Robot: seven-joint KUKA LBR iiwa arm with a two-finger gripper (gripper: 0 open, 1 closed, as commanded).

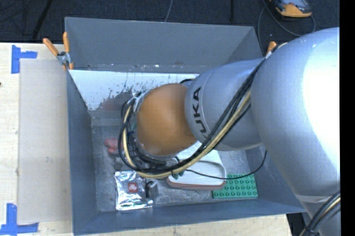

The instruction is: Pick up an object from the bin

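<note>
Now arm (233,107) bent low into bin (161,46), wrist (161,118) near foil pkt (132,191).

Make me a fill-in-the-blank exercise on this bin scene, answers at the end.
1. The flat studded plate at the lower right of the bin is ___ in colour.
2. The crinkled foil packet bears a small ___ label.
3. The rounded cover on the arm's wrist is ___.
4. In the camera view, the foil packet lies to the ___ of the studded plate.

Missing words: green; red; orange; left.
</note>
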